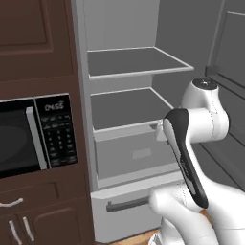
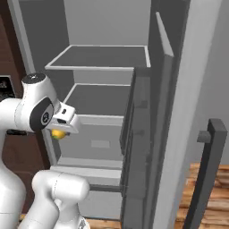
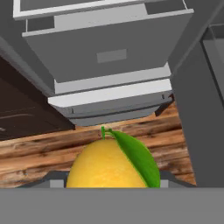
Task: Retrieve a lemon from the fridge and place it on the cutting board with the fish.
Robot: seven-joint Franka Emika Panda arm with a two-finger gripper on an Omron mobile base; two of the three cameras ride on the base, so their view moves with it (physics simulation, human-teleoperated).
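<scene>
Lemon (image 3: 105,168) in my end effector (image 2: 60,132), clenched on it; yellow body with a green leaf and short stem fills the low centre of the hand view. From the right base view the lemon shows just under the hand, in front of the fridge (image 1: 129,119), level with the closed drawer (image 3: 105,48).

Fridge door (image 2: 147,147) stands open on my right. Shelves (image 1: 136,62) bare. Microwave (image 1: 36,136) in the dark cabinet to the left.

Risks, my judgement:
- Round, smooth fruit; I can't read how deep the fingers sit on it. A fast swing could roll it out onto the wood floor (image 3: 39,155).
- Open door edge is near my right side; turning that way could clip it.
- Cutting board and fish are elsewhere, so a long carry lies ahead.

Pose: elbow folded high, forearm reaching toward the drawer, hand pointed down and forward, off the shelves.
</scene>
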